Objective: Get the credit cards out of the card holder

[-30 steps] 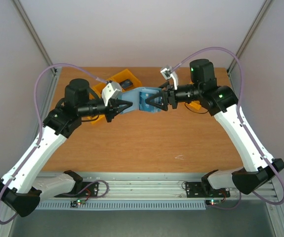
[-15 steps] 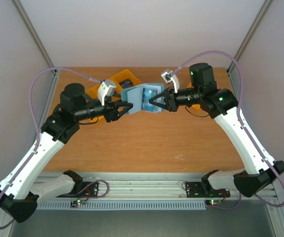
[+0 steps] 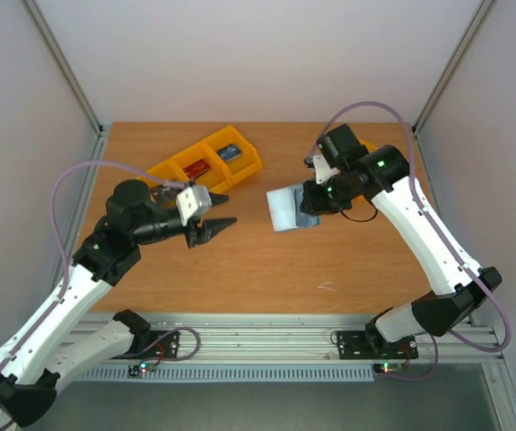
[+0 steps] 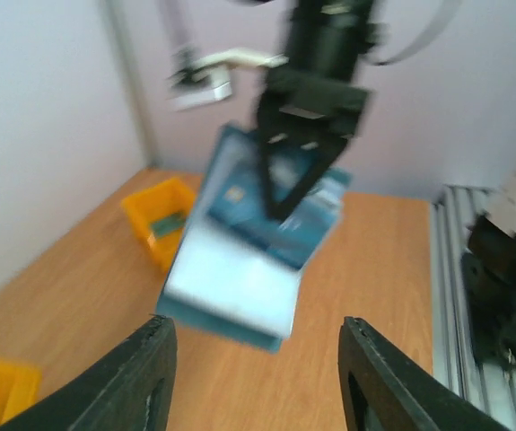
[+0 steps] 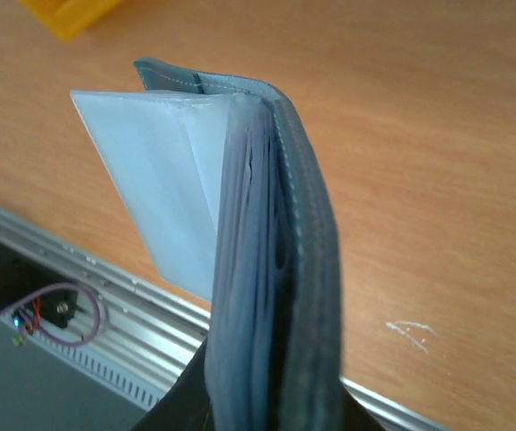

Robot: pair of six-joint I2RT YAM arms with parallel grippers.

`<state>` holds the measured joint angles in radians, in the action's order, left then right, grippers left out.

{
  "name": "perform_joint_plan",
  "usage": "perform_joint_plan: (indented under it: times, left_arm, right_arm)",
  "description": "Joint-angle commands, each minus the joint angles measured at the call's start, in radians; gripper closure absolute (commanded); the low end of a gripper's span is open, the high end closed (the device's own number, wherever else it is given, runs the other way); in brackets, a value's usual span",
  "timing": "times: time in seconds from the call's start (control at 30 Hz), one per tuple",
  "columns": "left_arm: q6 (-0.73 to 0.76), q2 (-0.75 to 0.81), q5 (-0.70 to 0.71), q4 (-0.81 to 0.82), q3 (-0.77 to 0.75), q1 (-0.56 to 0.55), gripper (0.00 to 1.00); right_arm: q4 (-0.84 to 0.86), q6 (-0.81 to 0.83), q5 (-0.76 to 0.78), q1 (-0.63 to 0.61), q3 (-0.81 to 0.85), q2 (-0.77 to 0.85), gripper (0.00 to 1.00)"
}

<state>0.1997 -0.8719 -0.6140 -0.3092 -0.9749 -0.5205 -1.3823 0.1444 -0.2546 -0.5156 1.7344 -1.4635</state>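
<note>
The card holder (image 3: 283, 208), a blue-teal wallet with pale blue pockets, hangs above the table right of centre. My right gripper (image 3: 311, 202) is shut on its right end. In the right wrist view the card holder (image 5: 280, 251) shows edge-on, a pale flap (image 5: 159, 171) fanned out to its left and my right gripper (image 5: 271, 417) clamped on its near end. My left gripper (image 3: 214, 228) hangs open and empty, well left of the wallet. In the left wrist view the left gripper (image 4: 259, 377) faces the card holder (image 4: 240, 269). A red credit card (image 3: 197, 168) and a blue one (image 3: 231, 153) lie in the orange bins.
A row of orange bins (image 3: 172, 168) stands at the back left of the table. One more bin (image 4: 154, 214) shows beyond the wallet in the left wrist view. The metal rail (image 3: 266, 346) runs along the near edge.
My left gripper opened, let go of the card holder and drew back to the near left. My right gripper shut on the wallet and carried it right and nearer.
</note>
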Motion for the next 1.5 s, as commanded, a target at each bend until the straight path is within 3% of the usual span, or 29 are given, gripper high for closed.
perform_joint_plan:
  times: [0.0, 0.23, 0.37, 0.5, 0.8, 0.97, 1.23, 1.47]
  left_arm:
    - [0.379, 0.020, -0.199, 0.193, 0.073, -0.090, 0.51]
    - [0.917, -0.060, -0.139, 0.467, 0.182, -0.205, 0.72]
    - [1.142, -0.077, -0.113, 0.476, 0.215, -0.220, 0.73]
    - [1.258, -0.082, -0.039, 0.446, 0.232, -0.239, 0.73]
    - [1.317, -0.059, 0.190, 0.369, 0.256, -0.241, 0.68]
    - [1.342, -0.016, 0.238, 0.347, 0.280, -0.242, 0.55]
    - [1.399, -0.033, 0.248, 0.502, 0.314, -0.241, 0.56]
    - [1.424, -0.078, 0.224, 0.652, 0.308, -0.242, 0.67]
  right_arm:
    - [-0.055, -0.026, 0.032, -0.099, 0.047, -0.025, 0.99]
    - [0.027, -0.006, -0.213, -0.144, 0.036, -0.045, 0.99]
    - [0.079, -0.009, -0.374, -0.143, 0.020, -0.037, 0.99]
    - [0.129, -0.016, -0.463, -0.144, -0.001, -0.026, 0.99]
    - [0.165, -0.009, -0.545, -0.144, -0.023, 0.006, 0.99]
    - [0.116, 0.023, -0.536, -0.145, -0.001, 0.009, 0.99]
    - [0.135, 0.023, -0.591, -0.146, 0.000, 0.021, 0.99]
    - [0.178, 0.016, -0.650, -0.145, -0.017, 0.027, 0.99]
